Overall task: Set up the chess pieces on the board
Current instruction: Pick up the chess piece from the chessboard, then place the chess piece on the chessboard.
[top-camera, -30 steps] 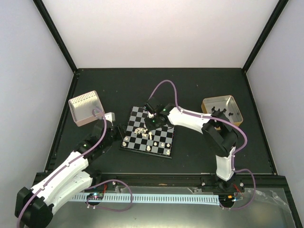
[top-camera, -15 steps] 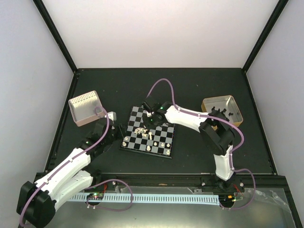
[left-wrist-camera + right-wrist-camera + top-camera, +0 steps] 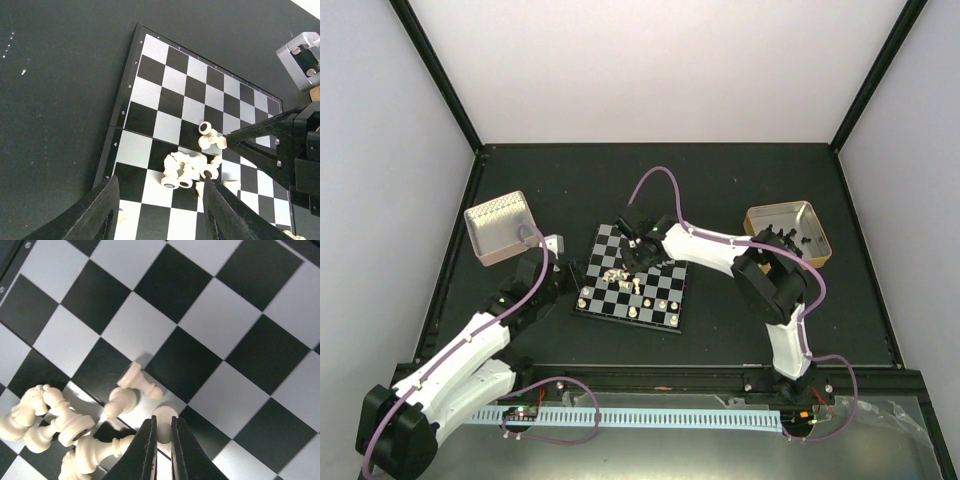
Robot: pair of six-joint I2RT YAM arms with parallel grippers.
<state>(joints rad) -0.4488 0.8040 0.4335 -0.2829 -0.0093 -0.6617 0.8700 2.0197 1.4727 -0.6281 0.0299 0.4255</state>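
Observation:
The board [image 3: 658,290] lies mid-table, checkered black and silvery-grey. A heap of cream chess pieces [image 3: 618,275] lies toppled on its left half, and a few more stand along its near edge [image 3: 665,319]. My right gripper [image 3: 162,432] is shut on one cream piece [image 3: 165,416] at the right edge of the heap, close above the board; a pawn [image 3: 141,382] lies just beside it. My left gripper [image 3: 160,210] is open above the board's [image 3: 165,80] left near corner, its fingers apart from the heap [image 3: 190,167] and holding nothing.
A pale tin [image 3: 500,226] sits far left of the board. A tan tin [image 3: 787,232] holding small black pieces sits to the right, beside the right arm's elbow. Black frame posts and white walls bound the dark table.
The right gripper has shifted slightly left over the heap and shut on a cream piece. The left arm has shifted a little to the right; its jaws stay as wide as before.

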